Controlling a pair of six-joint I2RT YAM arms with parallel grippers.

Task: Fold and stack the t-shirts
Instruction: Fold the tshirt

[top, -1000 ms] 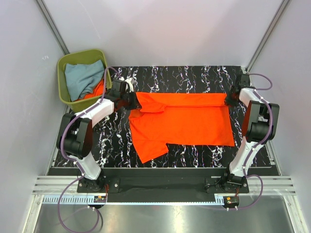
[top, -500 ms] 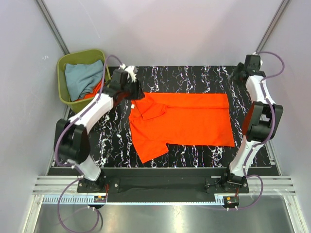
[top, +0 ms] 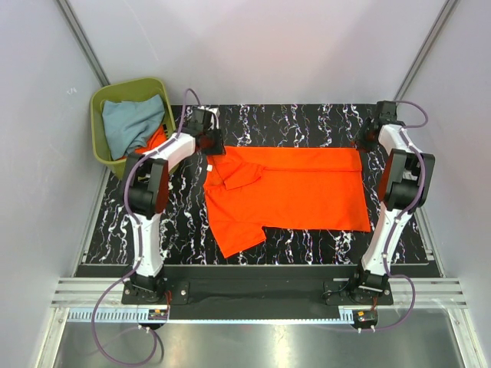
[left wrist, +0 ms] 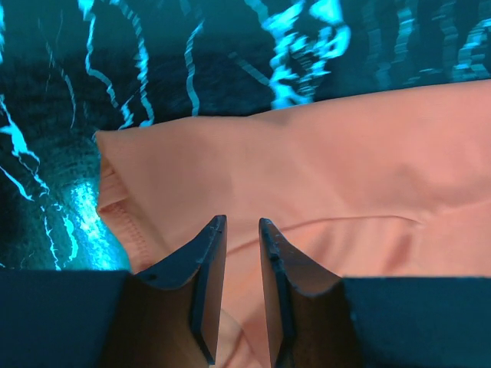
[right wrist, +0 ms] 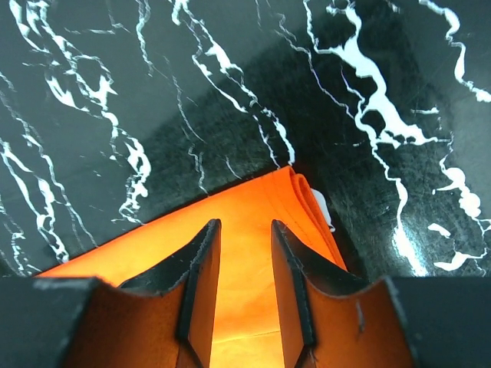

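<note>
Left gripper [left wrist: 242, 222] hangs over the corner of the flat orange t-shirt [top: 299, 192] nearest the green bin [top: 126, 83] — its fingers are a little apart and hold nothing. Right gripper [right wrist: 244, 224] is over the top-right corner in the top external view, its fingers a little apart too. Inside the bin lie a grey-blue t-shirt [top: 130, 123] and a second orange t-shirt [top: 156, 140].

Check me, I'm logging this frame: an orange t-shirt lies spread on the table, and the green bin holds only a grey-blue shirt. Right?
Not only that: in the top external view the green bin also holds orange cloth beside the grey-blue shirt. The orange t-shirt does lie spread on the table.
</note>
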